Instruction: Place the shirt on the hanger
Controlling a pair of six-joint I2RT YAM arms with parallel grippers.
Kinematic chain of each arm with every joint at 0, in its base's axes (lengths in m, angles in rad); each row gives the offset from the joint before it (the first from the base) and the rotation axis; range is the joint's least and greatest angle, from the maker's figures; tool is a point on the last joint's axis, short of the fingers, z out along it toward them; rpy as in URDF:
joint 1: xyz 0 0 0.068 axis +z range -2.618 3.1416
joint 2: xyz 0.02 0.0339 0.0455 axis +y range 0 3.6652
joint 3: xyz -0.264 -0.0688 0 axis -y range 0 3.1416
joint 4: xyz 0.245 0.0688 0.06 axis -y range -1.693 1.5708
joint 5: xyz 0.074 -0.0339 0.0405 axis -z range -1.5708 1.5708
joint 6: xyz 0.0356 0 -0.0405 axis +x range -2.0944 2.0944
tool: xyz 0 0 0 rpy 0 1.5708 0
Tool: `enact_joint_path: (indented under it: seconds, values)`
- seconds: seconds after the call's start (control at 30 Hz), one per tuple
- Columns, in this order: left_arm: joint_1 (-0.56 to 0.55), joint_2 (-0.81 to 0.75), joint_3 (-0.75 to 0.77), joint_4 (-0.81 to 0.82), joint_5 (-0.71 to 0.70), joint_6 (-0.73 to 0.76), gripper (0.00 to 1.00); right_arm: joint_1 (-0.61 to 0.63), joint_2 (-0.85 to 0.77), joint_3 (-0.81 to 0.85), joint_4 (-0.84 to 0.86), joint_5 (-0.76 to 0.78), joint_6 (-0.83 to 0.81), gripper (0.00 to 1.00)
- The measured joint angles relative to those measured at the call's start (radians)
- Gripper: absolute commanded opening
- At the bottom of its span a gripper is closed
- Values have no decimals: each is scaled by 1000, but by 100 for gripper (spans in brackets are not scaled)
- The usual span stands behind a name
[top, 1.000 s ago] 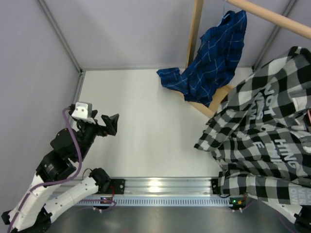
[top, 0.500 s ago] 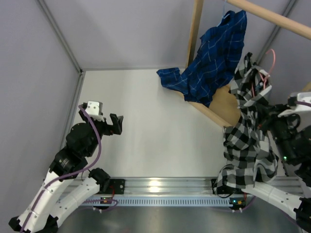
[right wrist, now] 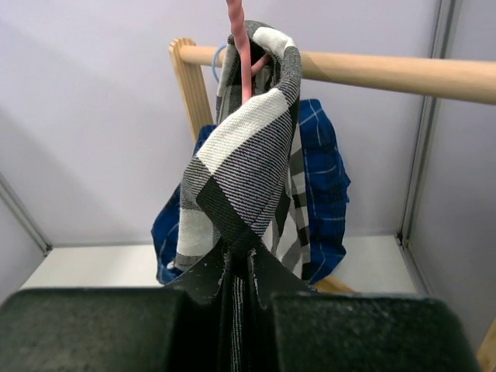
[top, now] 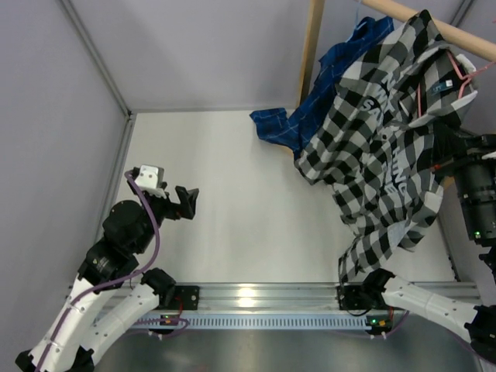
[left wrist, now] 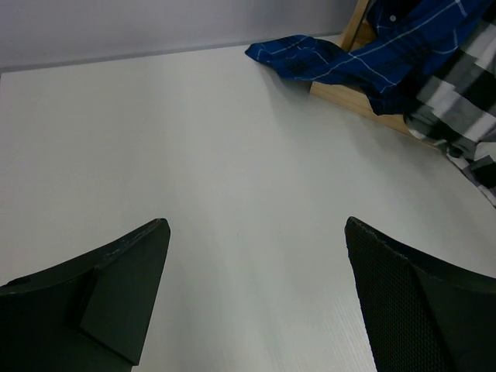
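Starting at the right gripper (right wrist: 236,267), its fingers are seen closed tight on a fold of the black-and-white check shirt (right wrist: 246,147), with hardly any gap between them. Straight above the gripper, the pink wire hanger (right wrist: 237,35) is seen rising out of the bunched cloth. The wooden rod (right wrist: 372,70) is crossed just behind it. Behind and below the held shirt, the blue plaid shirt (right wrist: 319,178) is hung from the same rod.

From above, the check shirt is seen lifted clear of the table (top: 232,194) and spread down and toward the gripper's left. Pink wire shows through near its top. The shirt is judged to be largely carried by the hanger already. Whether both shoulders are seated on the wire cannot be told, so settling them and letting go are taken as the work left.

Room is tight ahead of the gripper, where the rod, the upright post (top: 311,46) and the blue shirt are crowded together. Bare tabletop is offered well to its left. There the left gripper (left wrist: 256,294) is held wide open with nothing in it, well apart from the shirt.
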Motion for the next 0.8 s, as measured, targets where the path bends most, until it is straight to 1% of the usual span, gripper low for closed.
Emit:
enact_joint_path:
  seconds: [0.1,0.23,0.37,0.67,0.8]
  values:
    - [0,-8,0,0,7,1,98,0,-13,-22,33,-2,-40,0]
    - [1,-13,-3,0,24,3,98,0,-87,-189,61,8,-81,0]
    - [2,-12,-4,1,44,3,98,0,-105,-270,40,64,-108,0]
    - [5,-13,-4,1,58,4,98,1,-158,-295,48,173,-144,0]
    - [5,-10,-4,2,64,4,98,5,-120,-195,32,180,-172,0]
